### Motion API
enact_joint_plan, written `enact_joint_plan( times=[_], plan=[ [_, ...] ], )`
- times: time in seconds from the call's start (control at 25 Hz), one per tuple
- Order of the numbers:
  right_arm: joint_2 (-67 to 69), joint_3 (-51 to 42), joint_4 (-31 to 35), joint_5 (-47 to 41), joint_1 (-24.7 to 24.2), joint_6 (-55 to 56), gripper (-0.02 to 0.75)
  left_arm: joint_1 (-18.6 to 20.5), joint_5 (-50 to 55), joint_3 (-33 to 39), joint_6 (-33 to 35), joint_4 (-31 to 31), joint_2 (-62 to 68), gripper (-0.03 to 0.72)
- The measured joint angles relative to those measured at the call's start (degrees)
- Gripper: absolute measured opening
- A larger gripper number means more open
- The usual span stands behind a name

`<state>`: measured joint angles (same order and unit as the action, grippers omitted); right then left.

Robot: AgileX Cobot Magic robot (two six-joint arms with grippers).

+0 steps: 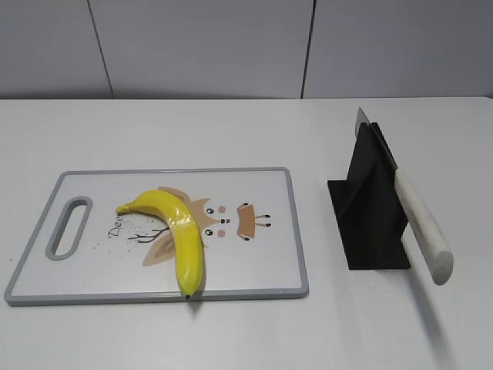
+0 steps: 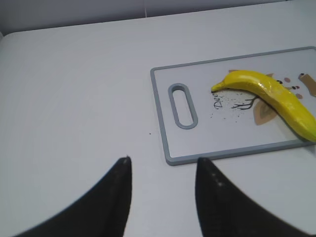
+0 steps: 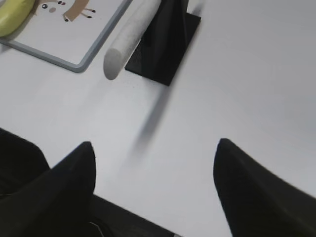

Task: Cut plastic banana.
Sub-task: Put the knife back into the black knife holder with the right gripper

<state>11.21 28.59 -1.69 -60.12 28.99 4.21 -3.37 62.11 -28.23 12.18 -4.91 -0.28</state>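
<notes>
Plastic banana [image 1: 182,236]: glossy bright yellow, curved, whole, uncut. A seam rings its middle, where the bend is sharpest. One arm runs from the seam toward the left edge of the tabletop, ending in a blunt stem. The other runs toward the near edge, ending in a dark tip. It lies flat on its side in the left half of the tabletop, closer to the near edge than the far.

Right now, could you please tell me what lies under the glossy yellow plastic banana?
The yellow plastic banana rests on a grey-rimmed white cutting board, covering part of its cartoon deer print; the covered portion cannot be seen.
</notes>
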Motion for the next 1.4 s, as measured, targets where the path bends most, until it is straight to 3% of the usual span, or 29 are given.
enact_joint_plan(
  times=[0.6,0.72,1.08,1.4],
  plan=[
    [-11.6,0.0,-1.0,-0.1,-1.1,-0.8,0.588,1.5,0.0,0.0,0.0,0.1,0.0,0.415],
    [-11.6,0.0,-1.0,-0.1,-5.0,-0.8,0.588,1.5,0.0,0.0,0.0,0.0,0.0,0.415],
    [-11.6,0.0,-1.0,-0.1,-22.5,-0.8,0.588,1.6,0.0,0.0,0.0,0.0,0.0,0.415],
    [-11.6,0.0,-1.0,-0.1,-24.0,-0.8,0.588,1.6,0.0,0.0,0.0,0.0,0.0,0.415]
  ],
)
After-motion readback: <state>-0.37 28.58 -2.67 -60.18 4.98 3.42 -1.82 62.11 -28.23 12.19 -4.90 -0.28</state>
